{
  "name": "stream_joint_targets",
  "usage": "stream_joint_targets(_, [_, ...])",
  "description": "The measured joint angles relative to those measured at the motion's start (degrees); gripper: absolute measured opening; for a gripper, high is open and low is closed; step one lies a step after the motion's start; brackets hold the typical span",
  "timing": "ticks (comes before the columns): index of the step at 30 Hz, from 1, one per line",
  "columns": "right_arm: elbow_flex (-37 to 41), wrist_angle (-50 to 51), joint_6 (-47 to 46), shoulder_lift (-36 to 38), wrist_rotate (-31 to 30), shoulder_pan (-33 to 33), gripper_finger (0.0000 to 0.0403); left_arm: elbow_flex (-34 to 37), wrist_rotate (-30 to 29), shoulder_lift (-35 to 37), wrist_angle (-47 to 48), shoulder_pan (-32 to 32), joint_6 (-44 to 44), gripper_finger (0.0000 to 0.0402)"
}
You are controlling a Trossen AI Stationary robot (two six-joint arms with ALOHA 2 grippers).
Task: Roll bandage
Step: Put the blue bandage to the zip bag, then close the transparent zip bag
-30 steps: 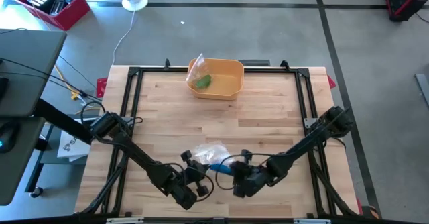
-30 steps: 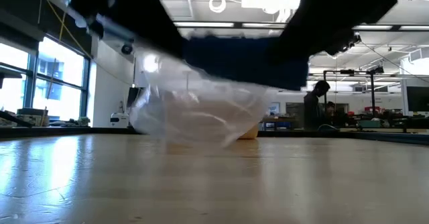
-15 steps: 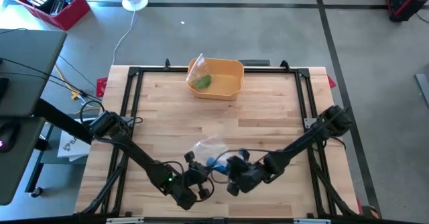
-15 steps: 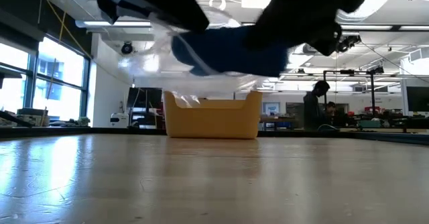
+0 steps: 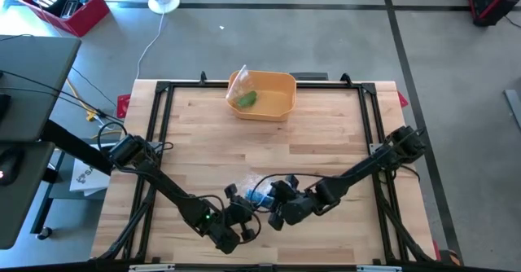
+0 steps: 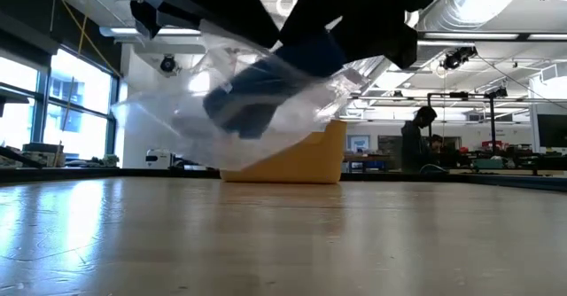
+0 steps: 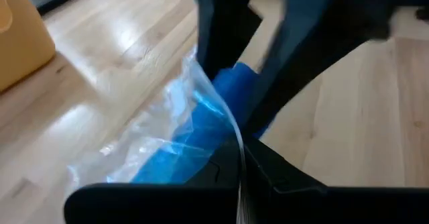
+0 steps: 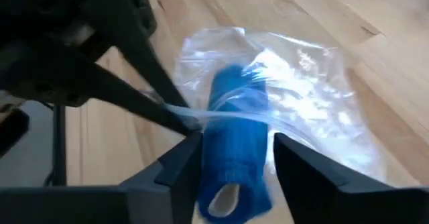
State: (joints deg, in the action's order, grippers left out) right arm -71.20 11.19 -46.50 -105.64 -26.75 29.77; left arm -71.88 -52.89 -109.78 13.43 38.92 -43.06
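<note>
Above table (image 5: 326, 133), right pincer (image 8: 231, 160) open around bandage (image 8: 236, 153); left pincer (image 5: 242, 215) pinches bag (image 6: 257, 110).

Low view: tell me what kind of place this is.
Probably a robotics lab or workshop: a wooden table, exposed ceiling lights, and a person among benches of equipment behind.

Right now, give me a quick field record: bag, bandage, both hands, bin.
bag: clear plastic bag, held up off the table
bandage: blue roll, partly inside the bag's mouth
left hand: shut, pinching the bag's edge
right hand: open, fingers either side of the roll
bin: yellow bin at the far edge of the table, holds something green
</note>
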Motion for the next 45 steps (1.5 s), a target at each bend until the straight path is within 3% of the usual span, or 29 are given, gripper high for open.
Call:
stream_joint_targets(4, [0.0, -0.54, -1.28, 1.04, 2.58, 1.1, 0.0189, 0.04, 0.33, 0.59, 2.77, -0.11, -3.02, 0.0])
stream_joint_targets(8, [0.0, -3.26, 2.74, 3.4, 0.73, 2.9, 0.019, 0.07, 2.7, 3.06, 3.77, -0.28, -3.4, 0.0])
stream_joint_targets(11, [0.0, -6.16, 12.24, 5.32, -0.62, 5.66, 0.019, -0.02, 5.03, 5.91, 4.6, -0.28, -3.39, 0.0])
stream_joint_targets(15, [-0.04, -9.82, 29.44, 6.09, -1.12, 10.48, 0.019, 0.05, 10.05, 8.05, 14.03, -2.44, -7.37, 0.0])
stream_joint_targets(17, [-0.04, -9.36, 33.24, 6.09, -4.9, 12.48, 0.019, 0.09, 12.32, 8.29, 15.08, -3.57, -8.32, 0.0])
stream_joint_targets(24, [-0.04, 5.57, 29.43, 5.89, -18.03, 14.82, 0.019, 0.02, 18.47, 8.48, 8.04, -2.81, -4.09, 0.0])
stream_joint_targets(28, [0.0, 15.01, 24.27, 5.84, -14.43, 13.28, 0.019, 0.02, 19.2, 8.48, 7.07, -2.05, -2.7, 0.0])
stream_joint_targets(33, [0.0, 13.56, 26.75, 3.23, -7.84, 10.79, 0.0188, 0.02, 19.17, 8.52, 6.77, -1.68, -2.22, 0.0])
stream_joint_targets(37, [0.02, 8.45, 28.6, 1.16, -7.48, 9.72, 0.0154, 0.02, 19.13, 8.55, 6.91, -1.68, -2.09, 0.0])
stream_joint_targets(42, [0.02, 7.63, 26.45, 0.93, -7.23, 9.23, 0.0032, 0.02, 18.3, 8.68, 6.66, -1.69, 1.35, 0.0008])
stream_joint_targets(45, [-0.61, 7.62, 25.04, 0.95, -7.32, 9.12, 0.0019, 0.02, 18.3, 10.03, 7.06, -2.17, 5.76, 0.0037])
